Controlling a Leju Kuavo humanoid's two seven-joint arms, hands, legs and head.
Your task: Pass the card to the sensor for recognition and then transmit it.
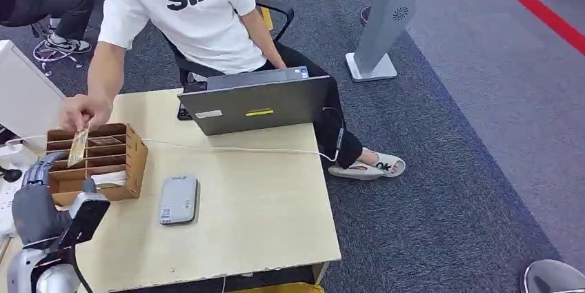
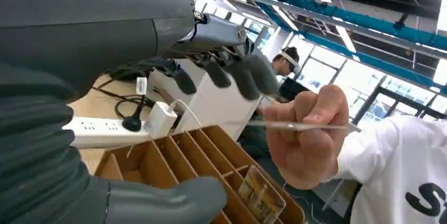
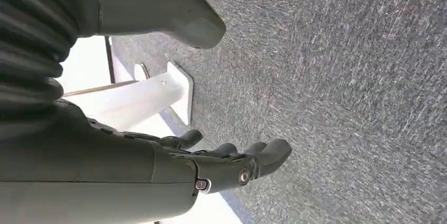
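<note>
A person's hand (image 1: 83,110) pinches a card (image 1: 77,147) over the slotted wooden box (image 1: 127,162) at the table's left. In the left wrist view the card (image 2: 300,126) is edge-on between that person's fingers (image 2: 305,139), just beyond my fingertips (image 2: 248,76). My left hand (image 1: 34,200) (image 2: 105,39) hovers near the box's front corner, thumb and fingers apart, holding nothing. Another card (image 2: 261,195) stands in a slot of the box (image 2: 174,155). The grey sensor (image 1: 179,199) lies flat to the right of the box. My right hand (image 3: 132,171) hangs over the carpet, fingers spread and empty.
A grey laptop (image 1: 255,103) stands at the table's far edge, before the seated person in a white T-shirt (image 1: 193,10). A white cable (image 1: 234,149) crosses the table. A power strip (image 2: 100,132) and a white case (image 1: 24,96) lie to the left. A grey stand (image 1: 383,24) is on the floor.
</note>
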